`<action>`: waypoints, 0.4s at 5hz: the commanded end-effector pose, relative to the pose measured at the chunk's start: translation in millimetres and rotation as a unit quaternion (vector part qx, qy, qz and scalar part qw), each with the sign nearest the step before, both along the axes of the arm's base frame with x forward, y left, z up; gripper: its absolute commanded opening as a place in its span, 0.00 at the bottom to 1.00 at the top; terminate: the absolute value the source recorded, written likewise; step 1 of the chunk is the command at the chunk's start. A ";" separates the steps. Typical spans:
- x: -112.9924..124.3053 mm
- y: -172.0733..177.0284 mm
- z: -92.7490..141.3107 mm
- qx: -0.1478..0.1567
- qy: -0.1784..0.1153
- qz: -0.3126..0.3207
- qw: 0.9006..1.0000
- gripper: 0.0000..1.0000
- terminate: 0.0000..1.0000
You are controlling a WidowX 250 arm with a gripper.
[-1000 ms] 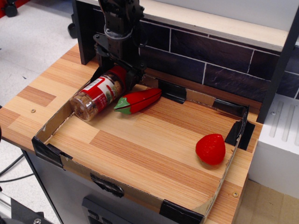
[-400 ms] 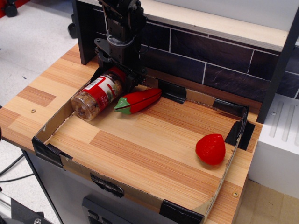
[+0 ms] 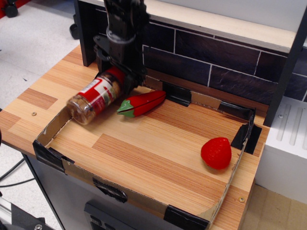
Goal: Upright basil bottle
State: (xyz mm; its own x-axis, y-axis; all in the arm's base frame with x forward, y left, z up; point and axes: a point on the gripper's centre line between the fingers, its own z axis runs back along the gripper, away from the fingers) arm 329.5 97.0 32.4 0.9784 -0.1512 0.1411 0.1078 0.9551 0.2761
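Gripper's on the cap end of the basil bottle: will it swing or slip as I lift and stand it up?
The basil bottle is held by the gripper at its red cap only, so its long clear body will likely sag or pivot. The smooth plastic looks slippery. Being cylindrical, it would probably roll toward the chili pepper if dropped.

A shallow cardboard tray [image 3: 53, 125] with black-taped corners sits on the wooden bench [image 3: 36, 98]. Chili [image 3: 142, 103] lies at twelve o'clock in the tray, stem toward seven. Strawberry [image 3: 216, 153] rests at four o'clock, against the tray's wall.
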 end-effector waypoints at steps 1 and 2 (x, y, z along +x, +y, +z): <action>-10.8 13.7 59.7 0.008 -0.016 -0.008 1.000 0.00 0.00; -26.5 6.7 68.4 -0.028 -0.083 -0.006 0.996 0.00 0.00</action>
